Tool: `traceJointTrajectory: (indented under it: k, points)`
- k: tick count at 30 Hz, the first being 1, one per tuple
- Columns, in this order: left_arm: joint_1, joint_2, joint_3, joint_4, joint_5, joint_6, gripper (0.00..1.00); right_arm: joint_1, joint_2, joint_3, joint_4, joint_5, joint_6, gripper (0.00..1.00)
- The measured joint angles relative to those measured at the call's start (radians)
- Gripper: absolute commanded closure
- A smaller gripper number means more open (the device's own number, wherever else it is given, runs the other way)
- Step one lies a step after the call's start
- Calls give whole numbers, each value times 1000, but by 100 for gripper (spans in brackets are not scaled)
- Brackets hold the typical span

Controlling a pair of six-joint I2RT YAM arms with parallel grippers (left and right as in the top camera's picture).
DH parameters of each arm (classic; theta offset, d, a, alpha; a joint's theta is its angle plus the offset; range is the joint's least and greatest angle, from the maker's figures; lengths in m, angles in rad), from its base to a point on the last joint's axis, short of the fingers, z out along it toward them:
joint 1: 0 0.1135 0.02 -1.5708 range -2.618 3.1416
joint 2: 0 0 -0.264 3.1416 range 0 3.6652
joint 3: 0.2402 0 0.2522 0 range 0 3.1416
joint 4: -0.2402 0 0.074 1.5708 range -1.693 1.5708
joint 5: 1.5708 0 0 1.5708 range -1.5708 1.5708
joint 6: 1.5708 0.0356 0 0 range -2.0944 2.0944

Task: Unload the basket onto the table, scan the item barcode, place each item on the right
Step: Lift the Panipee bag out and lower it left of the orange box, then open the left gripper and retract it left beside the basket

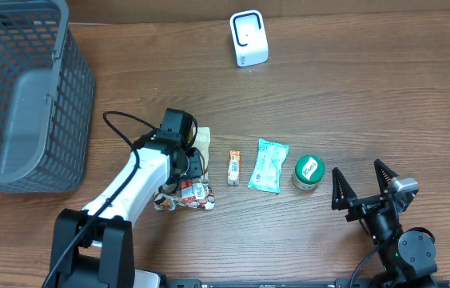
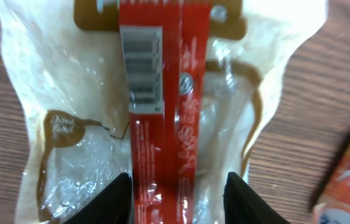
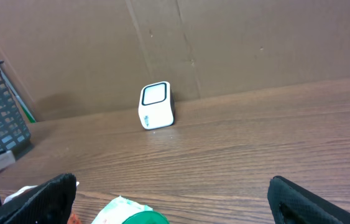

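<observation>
**Desk:** Reference point?
**Me:** I take the white scanner [image 1: 248,38], standing at the far side of the table [image 1: 368,96]. All places are read from it.

**Desk:** Biggest thing first.
**Me:** The grey mesh basket [image 1: 17,88], far to the scanner's left. Next the left gripper [image 2: 178,196], on the robot's side of the scanner and to its left, down over the clear snack bag [image 2: 69,124]. Its fingers [image 2: 117,200] stand part-way apart, astride the bag's red band [image 2: 175,124]. I cannot tell whether they nip the film.

**Desk:** Other arm?
**Me:** The right gripper [image 1: 360,182] is on the robot's side and right of the scanner. Its fingers are spread wide, with nothing between them.

**Desk:** Barcode?
**Me:** On a white label [image 2: 142,68] on the red band, facing up at the left wrist camera. The bag lies on the table.

**Desk:** Small items?
**Me:** One row, side to side across the table, on the robot's side of the scanner:
- teal packet [image 1: 268,166]
- green-lidded tin [image 1: 308,171], just right of it
- orange sachet [image 1: 234,167], left of it and nearest the bag
</observation>
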Motion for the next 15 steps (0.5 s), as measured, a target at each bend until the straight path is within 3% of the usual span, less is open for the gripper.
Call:
traceJointTrajectory:
  k: [12, 15]
  points:
    - [0, -1, 23, -87, -7, 9, 65, 0, 0, 0, 0, 0, 0, 0]
    - [0, -1, 23, -101, -9, 18, 73, 0, 0, 0, 0, 0, 0, 0]
